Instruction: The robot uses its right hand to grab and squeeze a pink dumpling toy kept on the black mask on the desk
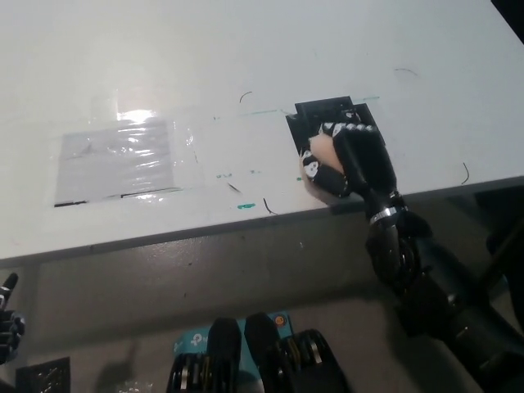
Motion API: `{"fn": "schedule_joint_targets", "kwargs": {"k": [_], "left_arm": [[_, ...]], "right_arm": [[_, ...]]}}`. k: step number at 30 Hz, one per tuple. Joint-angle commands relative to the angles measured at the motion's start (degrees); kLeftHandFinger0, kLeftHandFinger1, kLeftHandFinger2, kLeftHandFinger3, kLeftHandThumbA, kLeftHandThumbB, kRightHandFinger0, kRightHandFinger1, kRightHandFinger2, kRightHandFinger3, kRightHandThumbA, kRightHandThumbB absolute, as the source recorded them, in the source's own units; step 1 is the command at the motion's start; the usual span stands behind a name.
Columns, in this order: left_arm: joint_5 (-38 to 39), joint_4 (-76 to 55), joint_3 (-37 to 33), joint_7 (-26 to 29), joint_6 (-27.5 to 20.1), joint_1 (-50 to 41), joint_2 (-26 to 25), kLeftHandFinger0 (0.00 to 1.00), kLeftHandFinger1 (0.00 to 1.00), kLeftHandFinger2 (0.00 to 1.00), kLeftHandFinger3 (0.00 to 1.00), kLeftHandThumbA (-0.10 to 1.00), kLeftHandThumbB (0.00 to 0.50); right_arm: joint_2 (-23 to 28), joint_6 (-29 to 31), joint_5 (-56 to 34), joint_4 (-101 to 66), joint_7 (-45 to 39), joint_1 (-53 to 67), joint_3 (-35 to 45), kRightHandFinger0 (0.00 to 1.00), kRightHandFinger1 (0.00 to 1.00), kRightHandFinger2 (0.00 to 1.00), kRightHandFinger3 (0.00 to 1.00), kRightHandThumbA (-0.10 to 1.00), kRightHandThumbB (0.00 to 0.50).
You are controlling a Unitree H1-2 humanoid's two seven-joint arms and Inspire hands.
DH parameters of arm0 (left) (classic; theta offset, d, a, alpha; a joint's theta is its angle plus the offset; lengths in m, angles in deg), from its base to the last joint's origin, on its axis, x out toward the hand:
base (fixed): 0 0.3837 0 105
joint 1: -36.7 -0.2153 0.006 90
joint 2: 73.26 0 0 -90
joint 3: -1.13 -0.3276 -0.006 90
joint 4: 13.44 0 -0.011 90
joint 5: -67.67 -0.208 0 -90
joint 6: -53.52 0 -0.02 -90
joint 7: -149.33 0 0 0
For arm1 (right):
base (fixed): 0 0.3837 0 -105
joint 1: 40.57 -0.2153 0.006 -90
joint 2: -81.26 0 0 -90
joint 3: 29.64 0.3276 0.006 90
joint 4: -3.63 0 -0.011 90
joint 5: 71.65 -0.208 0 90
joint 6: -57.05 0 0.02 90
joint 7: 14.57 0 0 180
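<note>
Near the desk's front edge, toward the right, my right hand (pixel 350 160) is wrapped over the pink dumpling toy (pixel 320 160), fingers curled down its far and left sides so that only a pale patch of it shows between them. The toy sits on the near part of the black mask (pixel 315 115), a dark square on the white desk (pixel 246 57), and from the head view I cannot tell whether the toy is resting on the mask or already lifted a little off it.

For the squeeze itself, I judge the thing to watch is the edge — the toy and my palm are close to where the desk drops away, so pressure should go inward, fingers toward palm, rather than sliding the toy nearer. A soft toy like this will likely bulge out wherever the fingers leave a gap, so I want the grip spread around it evenly and tightened slowly, not pinched from one side. Keeping my wrist steady over the mask should stop the toy rolling left onto bare desk.

My left hand (pixel 8 327) rests well away at the lower left, below the desk's edge, only partly in view — I cannot tell how its fingers are set.

Further left on the desk lies a taped clear plastic sheet (pixel 119 160), well apart from the work.
</note>
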Motion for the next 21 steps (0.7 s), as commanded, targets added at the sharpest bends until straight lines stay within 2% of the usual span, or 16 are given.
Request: {"fn": "schedule_joint_targets", "kwargs": {"k": [1, 3, 6, 7, 9, 10, 12, 15, 17, 19, 21], "left_arm": [[1.87, -0.97, 2.19, -0.67, -0.18, 1.79, -2.57, 0.0, 0.0, 0.08, 0.11, 1.0, 0.5], [2.41, -0.88, 2.66, -0.64, -0.14, 1.75, -2.35, 0.0, 0.0, 0.08, 0.13, 1.0, 0.5], [1.72, -1.74, 2.26, -0.25, 0.17, 1.62, -2.51, 0.0, 0.0, 0.08, 0.13, 1.0, 0.5], [2.07, -1.9, 2.47, -0.38, 0.64, 1.63, -2.45, 0.0, 0.0, 0.11, 0.15, 1.0, 0.5], [2.56, -0.99, 2.76, -0.64, 0.37, 2.06, -2.37, 0.0, 0.0, 0.1, 0.13, 1.0, 0.5], [2.63, -1.27, 2.82, -0.56, 0.73, 2.04, -2.33, 0.0, 0.0, 0.1, 0.13, 1.0, 0.5], [2.92, -0.99, 2.94, -0.92, 1.04, 2.41, -2.39, 0.0, 0.0, 0.1, 0.14, 1.0, 0.5], [2.52, -1.22, 3.11, -0.69, 0.53, 2.41, -2.39, 0.0, 0.0, 0.11, 0.16, 1.0, 0.5], [2.37, -1.3, 3.27, -0.72, 0.56, 2.51, -2.38, 0.0, 0.0, 0.12, 0.17, 1.0, 0.5], [2.7, -1.15, 3.55, -0.94, 0.73, 2.7, -2.38, 0.0, 0.01, 0.13, 0.17, 1.0, 0.5], [3.0, -1.53, 3.96, -1.01, 0.99, 2.56, -2.24, 0.0, 0.0, 0.11, 0.15, 1.0, 0.5]], "right_arm": [[2.17, 11.46, 5.09, -1.04, 19.17, -11.17, 3.44, 0.0, 0.0, 0.46, 0.36, -0.1, 0.123], [2.47, 11.85, 5.02, -2.34, 18.84, -11.85, 4.08, 0.0, 0.0, 0.4, 0.36, -0.1, 0.142], [2.48, 12.49, 5.23, -2.39, 19.13, -12.26, 4.38, 0.0, 0.0, 0.4, 0.38, -0.1, 0.158], [2.21, 13.05, 5.31, -1.97, 19.53, -12.38, 4.34, 0.0, 0.0, 0.38, 0.39, -0.1, 0.154], [1.94, 13.64, 5.4, -1.66, 19.96, -12.28, 4.38, 0.0, 0.0, 0.36, 0.46, -0.1, 0.146], [1.87, 13.91, 5.74, -1.16, 20.39, -12.22, 4.16, 0.0, 0.0, 0.36, 0.47, -0.1, 0.141], [1.62, 13.48, 6.45, -0.47, 21.0, -12.17, 3.72, 0.0, 0.0, 0.36, 0.44, -0.1, 0.178], [1.22, 13.98, 6.11, 0.81, 20.69, -12.15, 3.61, 0.0, 0.0, 0.28, 0.31, -0.1, 0.203], [1.05, 14.3, 6.1, 1.6, 20.82, -12.07, 3.44, 0.0, 0.0, 0.24, 0.26, -0.1, 0.213], [1.07, 13.38, 7.2, 1.82, 21.68, -12.11, 3.05, 0.0, 0.0, 0.24, 0.26, -0.1, 0.229], [0.98, 14.39, 7.04, 2.48, 22.08, -12.02, 3.13, 0.0, 0.0, 0.24, 0.26, -0.1, 0.22]]}}
